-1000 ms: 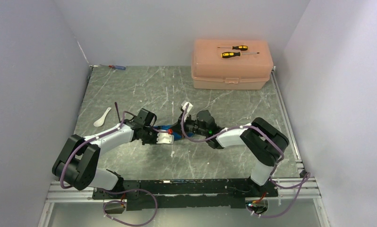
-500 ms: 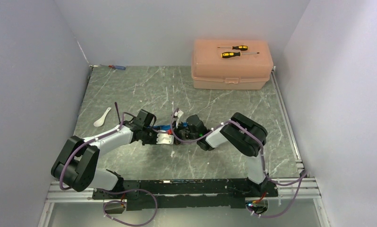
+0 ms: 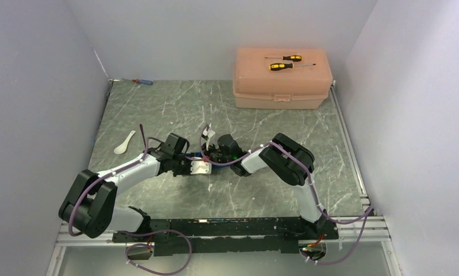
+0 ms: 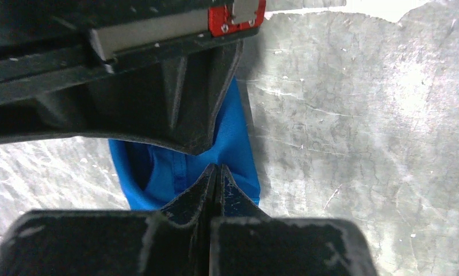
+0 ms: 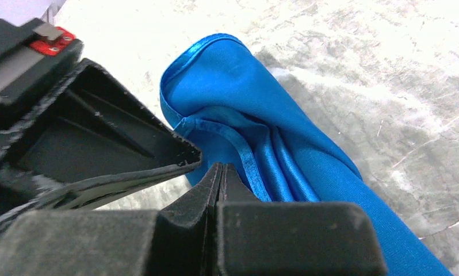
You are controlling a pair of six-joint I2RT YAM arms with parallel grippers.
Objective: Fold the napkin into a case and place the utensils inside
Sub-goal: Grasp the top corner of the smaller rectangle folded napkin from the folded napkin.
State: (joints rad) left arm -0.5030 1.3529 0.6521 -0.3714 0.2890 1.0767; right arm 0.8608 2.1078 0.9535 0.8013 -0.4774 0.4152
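Plain bright-blue napkin (image 5: 285, 132) w/ shiny hem. Grey-green marble-look table (image 3: 175, 103) w/ white veins; peach box (image 3: 282, 86), screwdrivers (image 3: 279, 66) on it w/ yellow & blk handles. White spoon (image 3: 122, 145); small screwdriver (image 3: 143, 81) blue & red.

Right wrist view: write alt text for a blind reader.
A folded bright blue napkin lies on a grey marbled table, running from upper centre to lower right. The right fingers, shut, point at its hemmed edge from below; the left fingers, black, crowd in from the left.
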